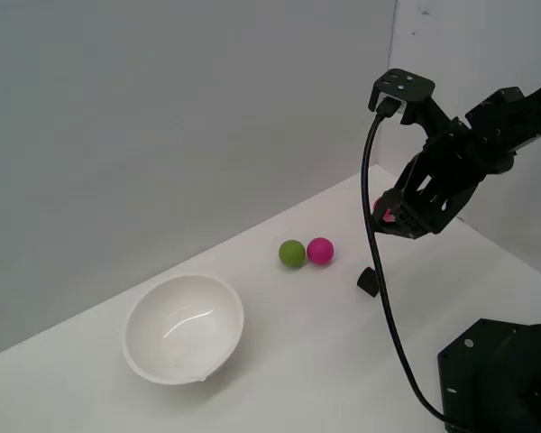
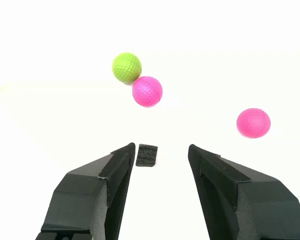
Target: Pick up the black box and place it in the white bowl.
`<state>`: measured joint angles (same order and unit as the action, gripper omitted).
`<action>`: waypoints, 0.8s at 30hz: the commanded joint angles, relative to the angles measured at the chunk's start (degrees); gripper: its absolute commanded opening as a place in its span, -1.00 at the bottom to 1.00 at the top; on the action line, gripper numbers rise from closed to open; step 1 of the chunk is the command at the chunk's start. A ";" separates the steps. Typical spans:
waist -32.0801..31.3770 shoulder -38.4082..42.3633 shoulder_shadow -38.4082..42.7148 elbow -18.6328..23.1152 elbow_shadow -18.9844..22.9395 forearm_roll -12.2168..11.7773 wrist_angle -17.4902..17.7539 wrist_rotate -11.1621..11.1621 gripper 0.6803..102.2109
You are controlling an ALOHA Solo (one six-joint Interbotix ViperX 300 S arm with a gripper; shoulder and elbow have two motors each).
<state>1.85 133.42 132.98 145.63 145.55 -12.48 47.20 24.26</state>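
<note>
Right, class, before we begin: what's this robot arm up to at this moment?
A single robot arm holds its open pincer above the table, near the black box. It holds nothing yet. In the wrist view the box sits close to one finger's tip. A green ball and a pink ball lie touching nearby, and the wrist view shows a second pink ball apart from them. The white bowl stands empty, towards the exterior view's left.

One white bowl [image 1: 184, 327], one black box [image 2: 147, 155], one green ball [image 2: 126, 67], and seemingly two pink balls [image 2: 147, 91].
</note>
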 commanded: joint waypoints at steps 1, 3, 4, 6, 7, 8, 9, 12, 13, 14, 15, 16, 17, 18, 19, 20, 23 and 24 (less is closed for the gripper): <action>0.62 -0.09 0.35 -0.09 0.00 -0.88 0.09 -0.18 0.11; 0.62 -0.79 -0.44 0.18 0.26 -0.97 0.09 -0.18 0.11; 0.53 -1.14 -0.79 0.18 0.26 -1.14 0.09 -0.18 0.11; 0.62 -1.76 -1.41 0.26 0.44 -1.23 0.09 -0.18 0.11; 0.53 -2.20 -1.76 0.35 0.44 -1.23 0.09 -0.09 0.11; 0.35 -2.55 -2.20 0.35 0.53 -1.23 0.09 -0.18 0.11; 0.26 -3.16 -2.72 0.44 0.53 -1.14 0.09 -0.18 0.11; 0.26 -4.83 -4.48 0.62 0.62 -1.23 0.09 -0.18 0.11; 0.18 -5.45 -5.10 0.70 0.62 -1.23 0.09 -0.18 0.11; 0.26 -6.15 -5.71 0.79 0.79 -1.14 0.09 -0.18 0.11; 0.18 -6.86 -6.42 0.79 0.97 -1.23 0.09 -0.09 0.11; 0.18 -7.47 -7.03 0.79 0.97 -1.23 0.09 -0.09 0.11; 0.18 -8.00 -7.65 0.88 0.97 -1.41 0.09 0.00 0.11; 0.18 -8.53 -8.17 0.88 0.97 -1.67 0.09 0.00 0.11; 0.09 -8.88 -8.53 0.88 0.97 -2.11 0.09 0.09 0.11; 0.09 -9.32 -8.96 0.88 1.05 -2.46 0.09 0.26 0.11; 0.09 -10.11 -9.76 1.14 1.23 -3.08 0.09 0.70 0.11; 0.09 -10.37 -9.93 1.41 1.49 -3.34 0.09 0.70 0.12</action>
<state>1.49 122.96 122.70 146.95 146.95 -14.41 47.02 24.26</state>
